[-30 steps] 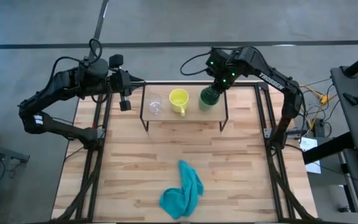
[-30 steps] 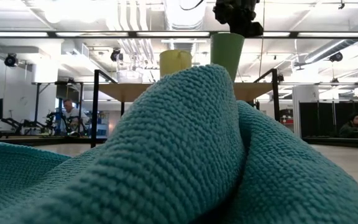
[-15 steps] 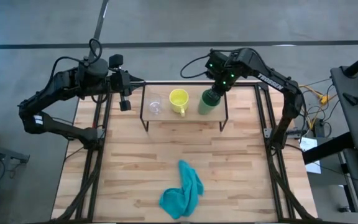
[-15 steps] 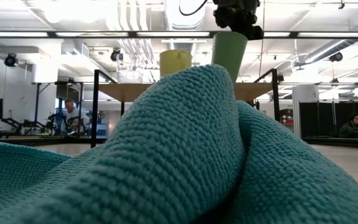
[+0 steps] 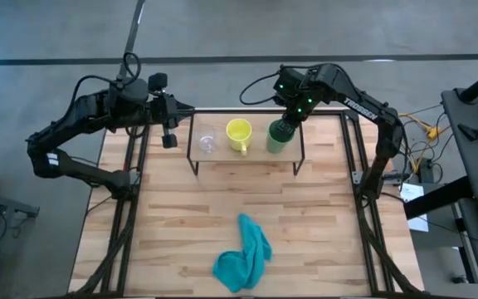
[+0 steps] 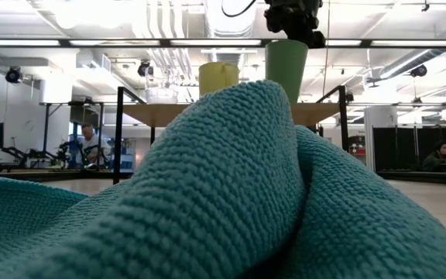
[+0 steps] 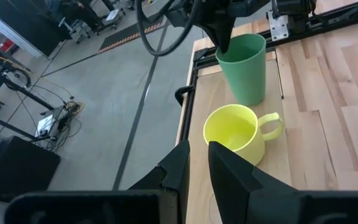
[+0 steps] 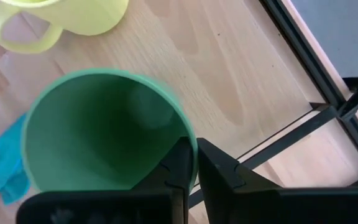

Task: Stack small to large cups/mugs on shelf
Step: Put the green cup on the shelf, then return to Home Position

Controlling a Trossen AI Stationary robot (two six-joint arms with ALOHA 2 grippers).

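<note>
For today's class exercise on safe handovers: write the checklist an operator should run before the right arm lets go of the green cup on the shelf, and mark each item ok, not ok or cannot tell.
1. Right gripper grips the green cup at its rim, one finger inside and one outside: ok.
2. Green cup stands upright over the shelf: ok.
3. Cup's base rests fully on the shelf top: cannot tell, the teal cloth hides it in the low view.
4. Gap between green cup and yellow mug: ok.
5. Order glass cup, yellow mug, green cup in a row: ok.
6. Left gripper clear of the shelf, beside its end: ok.
</note>
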